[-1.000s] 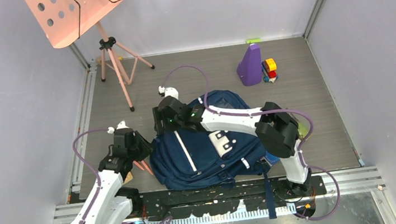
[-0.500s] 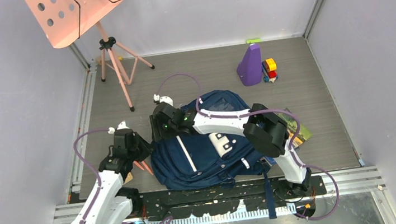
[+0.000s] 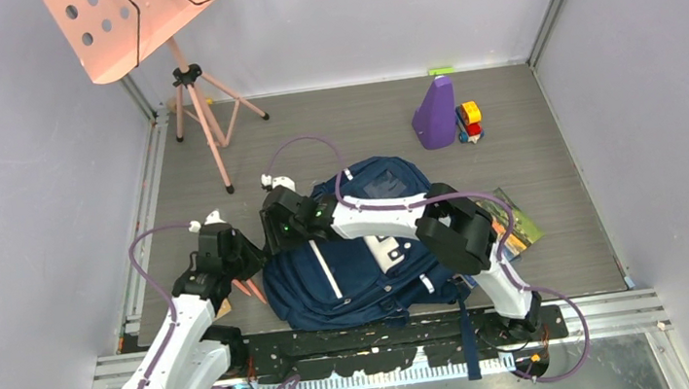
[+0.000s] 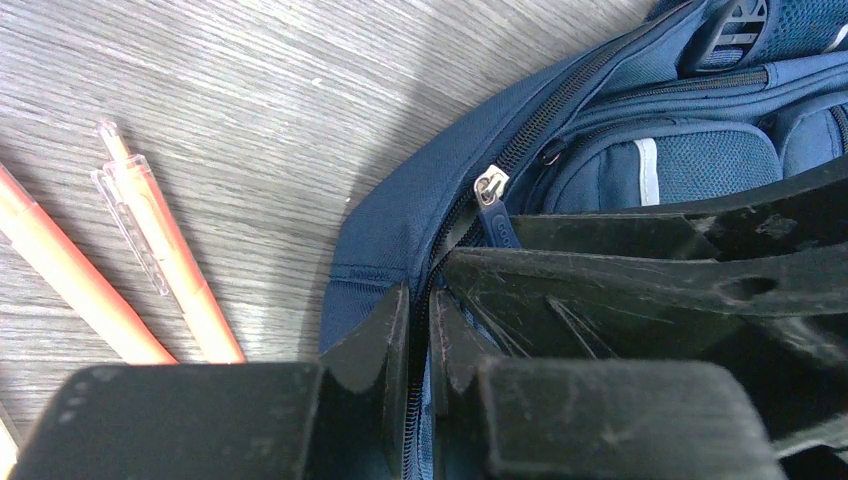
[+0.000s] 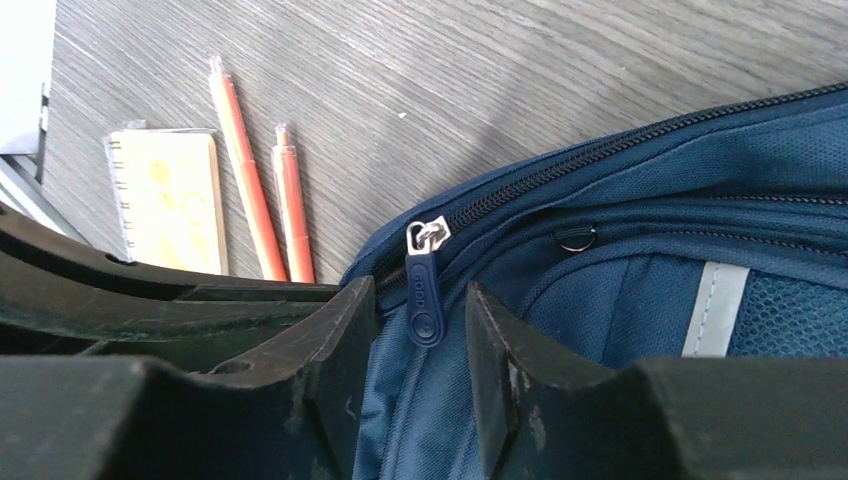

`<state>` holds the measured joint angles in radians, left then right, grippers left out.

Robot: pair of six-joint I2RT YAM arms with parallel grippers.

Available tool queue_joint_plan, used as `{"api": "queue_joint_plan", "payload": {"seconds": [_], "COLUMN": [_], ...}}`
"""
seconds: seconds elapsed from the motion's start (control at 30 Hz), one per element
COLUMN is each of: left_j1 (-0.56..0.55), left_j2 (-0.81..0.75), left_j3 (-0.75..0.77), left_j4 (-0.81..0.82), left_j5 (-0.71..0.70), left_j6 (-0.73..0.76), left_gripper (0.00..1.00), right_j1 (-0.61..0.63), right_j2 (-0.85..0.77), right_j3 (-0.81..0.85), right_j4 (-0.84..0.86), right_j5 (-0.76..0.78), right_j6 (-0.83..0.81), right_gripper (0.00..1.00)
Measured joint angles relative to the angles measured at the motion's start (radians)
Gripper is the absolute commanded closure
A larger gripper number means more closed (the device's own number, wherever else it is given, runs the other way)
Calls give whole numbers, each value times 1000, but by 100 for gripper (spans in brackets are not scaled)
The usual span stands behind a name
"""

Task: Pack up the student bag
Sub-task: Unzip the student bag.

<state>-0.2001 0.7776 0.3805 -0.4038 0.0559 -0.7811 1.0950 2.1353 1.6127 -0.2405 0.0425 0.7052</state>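
Right, pens (image 4: 160,260) lay on the table (image 3: 529,125) at left, just beside the bag (image 3: 359,266), which sat near the arm bases. Left end effector (image 4: 418,305) was clamped on the bag's zip seam. Right end effector (image 5: 420,292) stood open w/ fingers (image 5: 342,330) either side of the zip pull (image 5: 424,300), not pinching yet. Step: prob. unzipping; next needed a firm pinch, then a pull along the track.

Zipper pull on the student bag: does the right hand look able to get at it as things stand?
Probably yes: the zipper pull hangs between the open fingers of the right hand, with nothing in between.
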Motion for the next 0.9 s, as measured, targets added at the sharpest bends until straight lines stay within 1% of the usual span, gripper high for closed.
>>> {"api": "queue_joint_plan", "payload": {"seconds": [0.03,0.17,0.2,0.23,0.27,0.3,0.33,0.4,0.7,0.9], "left_j1": [0,0,0,0,0,0,0,0,0,0], "left_j2": [0,0,0,0,0,0,0,0,0,0], "left_j3": [0,0,0,0,0,0,0,0,0,0], "left_j4": [0,0,0,0,0,0,0,0,3,30], "left_j5": [0,1,0,1,1,1,1,1,3,11], "left_j6": [0,0,0,0,0,1,1,2,3,2], "left_gripper": [100,100,100,100,100,100,100,100,100,100], "right_j1": [1,3,3,3,3,3,4,5,9,-26], "right_j2": [3,12,14,14,14,14,14,14,0,-31], "right_j3": [0,5,7,7,7,8,8,8,7,-16], "right_j4": [0,-1,-1,-1,-1,-1,-1,-1,-26,-28], "right_j5": [2,10,11,12,12,14,16,21,68,31], "right_j6": [-10,-60,-73,-83,-93,-103,-111,-121,-111,-57], "right_gripper": [61,74,81,84,90,92,97,99,99,99]}}
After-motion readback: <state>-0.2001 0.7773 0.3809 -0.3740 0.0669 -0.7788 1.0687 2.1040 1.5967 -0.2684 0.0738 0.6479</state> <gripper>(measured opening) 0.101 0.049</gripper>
